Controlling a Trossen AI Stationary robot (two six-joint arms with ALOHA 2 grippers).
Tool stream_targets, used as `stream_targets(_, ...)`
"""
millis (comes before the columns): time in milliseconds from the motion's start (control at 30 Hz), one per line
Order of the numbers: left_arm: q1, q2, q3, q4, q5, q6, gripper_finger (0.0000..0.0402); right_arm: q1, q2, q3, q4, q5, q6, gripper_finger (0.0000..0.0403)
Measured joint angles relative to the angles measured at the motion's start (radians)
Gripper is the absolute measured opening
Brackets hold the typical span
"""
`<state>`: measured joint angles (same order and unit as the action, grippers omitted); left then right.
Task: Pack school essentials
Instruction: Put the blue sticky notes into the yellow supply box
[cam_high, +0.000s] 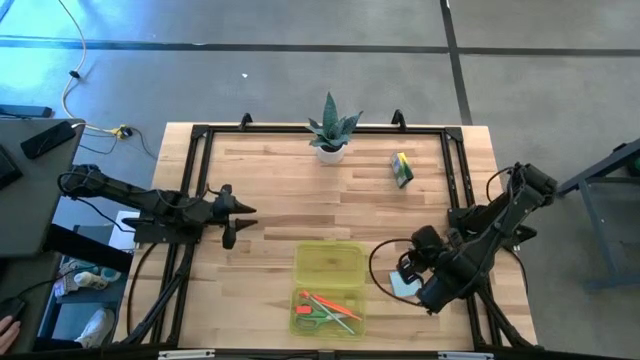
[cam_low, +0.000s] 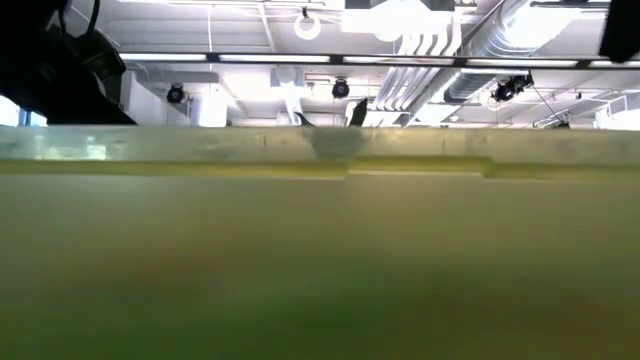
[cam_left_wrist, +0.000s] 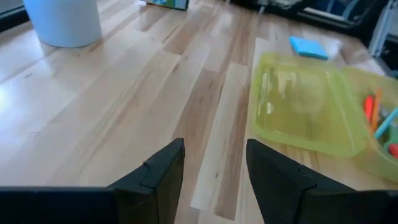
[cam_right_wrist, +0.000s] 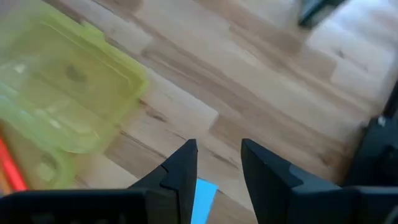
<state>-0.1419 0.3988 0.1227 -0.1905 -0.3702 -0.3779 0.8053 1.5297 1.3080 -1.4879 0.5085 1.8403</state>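
Directly beneath the right gripper (cam_right_wrist: 217, 163), whose jaws stand apart and empty, the light-blue notepad (cam_right_wrist: 202, 198) lies on the table (cam_high: 270, 190) beside the yellow-green case (cam_high: 328, 287). Left gripper (cam_left_wrist: 214, 168) waits near the left edge, jaws apart.

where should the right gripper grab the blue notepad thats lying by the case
Probably by two opposite edges, coming straight down from above. The light-blue notepad lies flat on the table, so only its thin sides give the fingers purchase. The right gripper is open right over it, the pad showing between the fingers. Its side toward the yellow-green case looks clear, leaving room for a finger.
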Motion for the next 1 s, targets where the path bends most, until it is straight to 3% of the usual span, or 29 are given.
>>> stream_targets(200,0.006,-0.035,-0.050,0.089,0.024,0.009,0.0161,0.000,-0.034,-0.124,0.150,-0.097,0.045,0.0117)
stream_targets(367,0.006,-0.047,-0.112,0.248,0.023,0.054,0.0161,0.013,-0.033,-0.154,0.265,-0.114,0.039,0.0117)
stream_targets(1000,0.004,-0.046,-0.111,0.250,0.003,0.120,0.0161,0.062,-0.031,-0.154,0.537,-0.049,0.017,0.0117)
